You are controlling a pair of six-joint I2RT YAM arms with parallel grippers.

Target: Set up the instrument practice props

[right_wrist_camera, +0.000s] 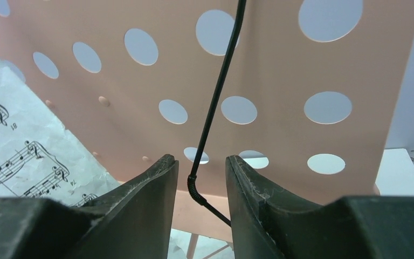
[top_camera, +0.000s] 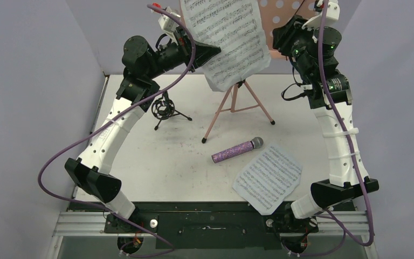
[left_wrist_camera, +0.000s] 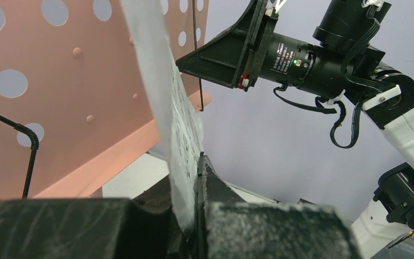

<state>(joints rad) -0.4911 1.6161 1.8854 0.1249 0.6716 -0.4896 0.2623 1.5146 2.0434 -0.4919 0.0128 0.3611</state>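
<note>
from above, the pink music stand [top_camera: 288, 15] stood upright, and the left gripper [top_camera: 214, 52] held one sheet-music page [top_camera: 229, 38] up before its desk. the second page [top_camera: 268, 177] and the microphone [top_camera: 237, 151] lay flat near the stand's feet; the shock-mount tripod [top_camera: 166, 109] stood empty to the stand's left. left wrist: fingers clenched on the page. right wrist: the right gripper [right_wrist_camera: 200, 164] had its fingers spread around the stand's black wire clip [right_wrist_camera: 211, 118], not squeezing. most steps, i judged, remained.
</note>
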